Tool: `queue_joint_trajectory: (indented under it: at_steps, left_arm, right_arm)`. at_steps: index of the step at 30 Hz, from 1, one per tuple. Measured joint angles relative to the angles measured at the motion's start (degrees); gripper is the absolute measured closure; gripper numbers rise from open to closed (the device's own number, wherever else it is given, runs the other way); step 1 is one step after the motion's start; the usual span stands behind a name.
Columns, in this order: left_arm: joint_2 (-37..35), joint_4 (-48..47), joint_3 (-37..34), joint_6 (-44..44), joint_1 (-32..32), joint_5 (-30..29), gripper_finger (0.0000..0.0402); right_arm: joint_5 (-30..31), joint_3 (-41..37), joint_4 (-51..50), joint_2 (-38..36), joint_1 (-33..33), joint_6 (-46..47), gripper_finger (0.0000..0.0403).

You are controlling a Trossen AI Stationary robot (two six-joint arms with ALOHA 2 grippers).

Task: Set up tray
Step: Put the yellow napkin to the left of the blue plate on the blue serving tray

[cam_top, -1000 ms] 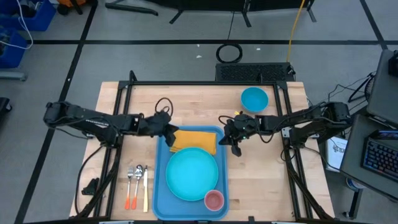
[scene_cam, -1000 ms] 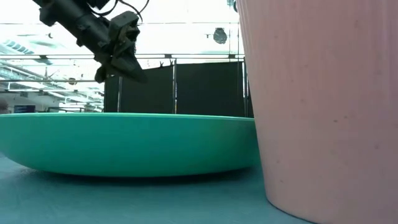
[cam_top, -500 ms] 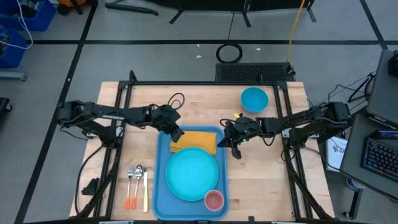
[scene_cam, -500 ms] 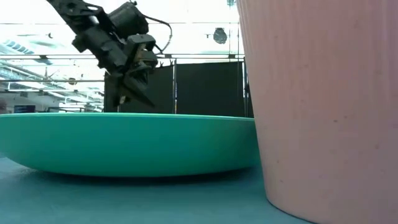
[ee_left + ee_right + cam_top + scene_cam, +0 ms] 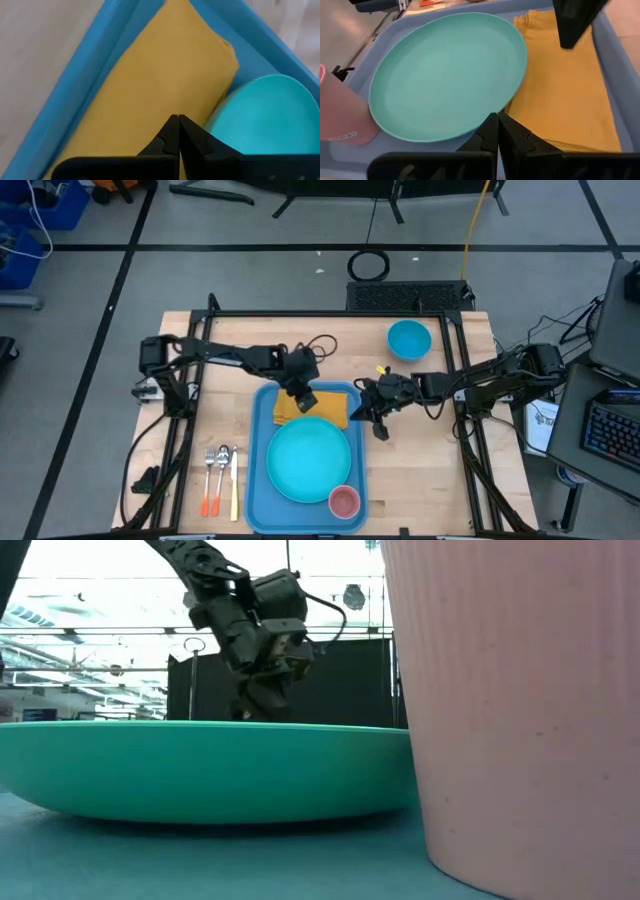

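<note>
The blue tray (image 5: 258, 480) lies at the table's near middle. On it are a round turquoise plate (image 5: 308, 460), a pink cup (image 5: 344, 501) at its near right corner and a folded yellow napkin (image 5: 327, 406) along its far end. My left gripper (image 5: 303, 402) is shut, with its fingertips (image 5: 175, 131) pointing down over the napkin's (image 5: 150, 85) left part. My right gripper (image 5: 380, 428), also shut, hovers just off the tray's right rim and faces the plate (image 5: 445, 70) and napkin (image 5: 565, 95). My left gripper comes at the napkin's left part (image 5: 150, 125) from above with shut fingers. I cannot tell whether the fingertips touch the cloth.
A blue bowl (image 5: 408, 338) stands on the table's far right. A fork, a spoon and a knife (image 5: 220, 480) lie left of the tray. In the low view the pink cup (image 5: 520, 710) and the plate's rim (image 5: 200, 770) hide most of the tray. Bare wood lies on the far left.
My left gripper has swung toward the table's right, from the tray's far left corner to over the napkin, as its arm stretched out across the table. The napkin, plate and cup have stayed in place.
</note>
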Motion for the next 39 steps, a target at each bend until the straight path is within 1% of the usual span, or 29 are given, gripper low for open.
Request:
queue_joint_trajectory:
  at_steps: [7,12,19,24,32,36,39]
  left_arm:
    - [4.4,-1.4,5.0,2.3,-0.6,1.5,0.0401]
    - [6.3,-1.1,5.4,2.8,-0.3,1.9,0.0401]
    - [9.8,-1.0,5.4,2.9,-0.2,2.2,0.0401]
    - [10.0,-0.7,5.4,2.6,-0.1,1.1,0.0401]
    - [10.0,-0.8,5.1,2.2,-0.2,1.0,0.04]
    - [10.0,-0.7,5.1,1.4,-0.2,-0.2,0.0401]
    - [10.0,-0.8,5.1,0.5,-0.2,-2.3,0.04]
  right_arm:
    - [1.5,-1.9,2.4,0.0,0.7,0.0,0.0403]
    - [1.5,-4.8,6.3,0.0,0.6,0.0,0.0403]
    - [1.3,-5.1,8.2,0.0,0.6,0.0,0.0403]
    - [1.2,-5.1,8.2,0.0,0.6,0.0,0.0403]
    - [1.2,-5.1,8.2,0.0,0.6,0.0,0.0403]
    - [1.2,-5.1,8.2,0.0,0.6,0.0,0.0403]
    - [1.2,-5.1,8.2,0.0,0.6,0.0,0.0403]
